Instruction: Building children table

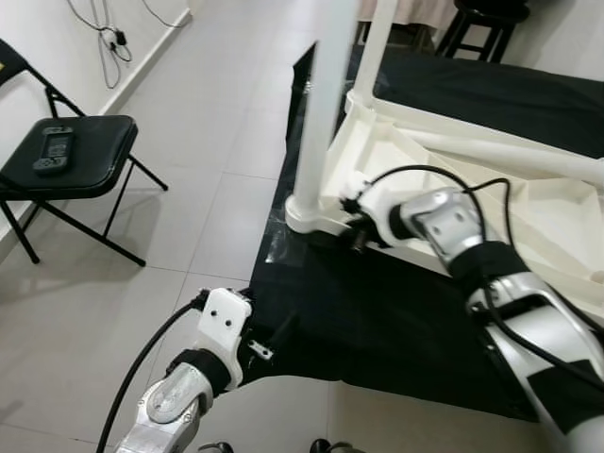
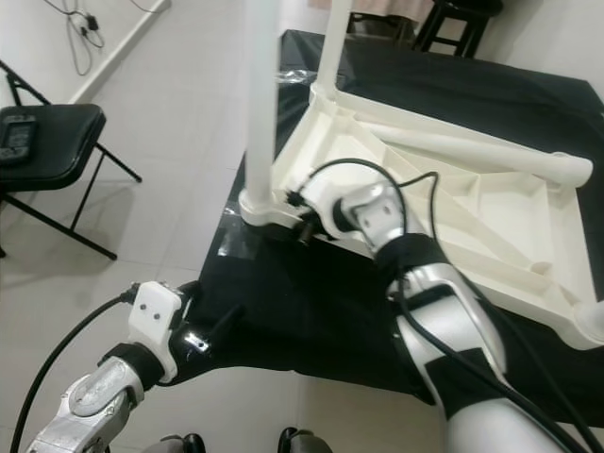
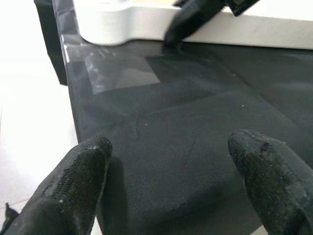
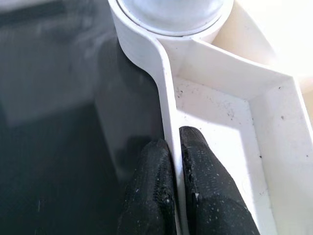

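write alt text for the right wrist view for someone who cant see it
The right gripper pinches the thin white rim of the upturned table top, one black finger outside over the black cloth and one inside the tray-like underside. Just ahead, a round table leg sits in its corner socket.

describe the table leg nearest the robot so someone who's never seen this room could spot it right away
Find the black cloth covering a table; the white tabletop lies upside down on it. At its corner nearest the folding chair, a white leg stands upright in a round socket, right beside where the right gripper pinches the rim. Unlike the leg lying flat across the underside, it points straight up.
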Motion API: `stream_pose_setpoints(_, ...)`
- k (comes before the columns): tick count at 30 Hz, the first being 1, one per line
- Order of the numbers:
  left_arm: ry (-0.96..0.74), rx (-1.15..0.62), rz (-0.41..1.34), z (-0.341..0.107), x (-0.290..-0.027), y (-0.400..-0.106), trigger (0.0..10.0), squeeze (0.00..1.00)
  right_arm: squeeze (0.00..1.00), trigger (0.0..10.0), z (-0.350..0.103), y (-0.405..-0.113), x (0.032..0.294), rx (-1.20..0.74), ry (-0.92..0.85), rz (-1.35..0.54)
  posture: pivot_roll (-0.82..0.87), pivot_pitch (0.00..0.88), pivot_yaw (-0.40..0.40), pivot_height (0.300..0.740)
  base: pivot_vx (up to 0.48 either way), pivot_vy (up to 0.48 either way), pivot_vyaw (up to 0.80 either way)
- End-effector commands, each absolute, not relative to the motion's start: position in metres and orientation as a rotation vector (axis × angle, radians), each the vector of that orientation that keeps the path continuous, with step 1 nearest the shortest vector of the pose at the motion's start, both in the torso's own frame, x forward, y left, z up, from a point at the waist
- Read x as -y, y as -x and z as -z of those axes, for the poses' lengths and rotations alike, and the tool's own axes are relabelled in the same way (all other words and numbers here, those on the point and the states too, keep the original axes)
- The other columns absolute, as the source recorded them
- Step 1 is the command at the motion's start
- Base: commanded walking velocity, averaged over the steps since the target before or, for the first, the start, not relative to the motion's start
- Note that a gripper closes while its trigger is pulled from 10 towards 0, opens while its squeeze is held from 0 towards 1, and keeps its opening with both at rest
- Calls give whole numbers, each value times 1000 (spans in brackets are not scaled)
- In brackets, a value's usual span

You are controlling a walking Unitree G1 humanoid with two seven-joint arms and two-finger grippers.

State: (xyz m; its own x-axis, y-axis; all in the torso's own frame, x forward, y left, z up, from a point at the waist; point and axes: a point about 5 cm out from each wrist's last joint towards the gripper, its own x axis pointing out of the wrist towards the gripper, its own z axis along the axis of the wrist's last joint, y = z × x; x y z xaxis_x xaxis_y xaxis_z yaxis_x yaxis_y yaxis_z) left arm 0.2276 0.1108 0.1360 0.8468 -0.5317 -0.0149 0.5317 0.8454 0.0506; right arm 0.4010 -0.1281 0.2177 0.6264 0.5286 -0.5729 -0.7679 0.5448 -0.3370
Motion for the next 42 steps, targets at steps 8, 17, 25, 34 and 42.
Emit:
stream_pose_setpoints(8, -59, -17, 563, -136, -108, -220, 10000, 0, 0, 10000, -256, -417, 72, -145, 431, -577, 114, 265, -111, 740, 0, 0, 0)
stream_pose_setpoints(17, -52, -20, 565, -136, -106, -218, 10000, 0, 0, 10000, -279, -420, 55, 49, 442, -415, 112, 270, -115, 740, 0, 0, 0)
stream_pose_setpoints(25, -51, -21, 565, -136, -105, -218, 10000, 0, 569, 10000, -296, -424, 65, 131, 434, -256, 114, 269, -118, 740, 0, 0, 0)
stream_pose_setpoints(34, -58, -22, 571, -135, -105, -220, 10000, 0, 1000, 10000, -319, -423, 80, 318, 431, -159, 107, 252, -107, 740, 0, 0, 0)
stream_pose_setpoints(42, -60, -23, 573, -134, -106, -222, 10000, 0, 0, 10000, -294, -407, 73, 286, 271, -666, 98, 243, -106, 740, 0, 0, 0)
